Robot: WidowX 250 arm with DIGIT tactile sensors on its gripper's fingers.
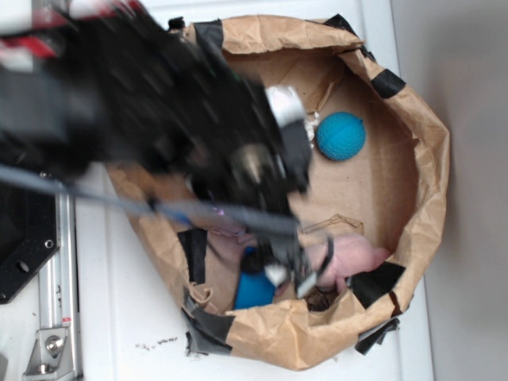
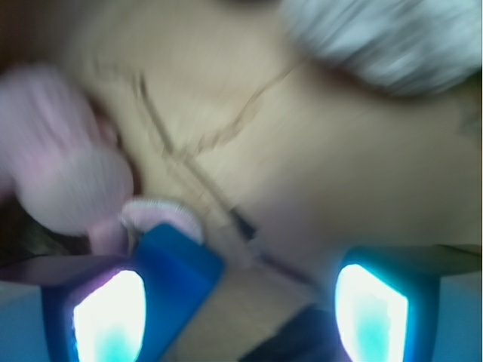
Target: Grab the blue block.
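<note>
Looking into the paper bag (image 1: 421, 159), you find the blue block (image 1: 254, 290) at its near edge: bright blue, smooth-faced, partly hidden under the gripper (image 1: 290, 278). From the wrist view the block (image 2: 177, 275) lies just beside the left fingertip (image 2: 109, 317), not between the two; the gripper (image 2: 241, 313) stands wide, holding nothing. Both views are blurred, so you cannot tell whether fingertip and block touch. A pink soft toy (image 1: 353, 258) crowds the block's right. The teal ball (image 1: 341, 136) sits well apart, far right. Open cardboard floor shows mid-bag; the bag's crumpled wall rises close in front of the block.
</note>
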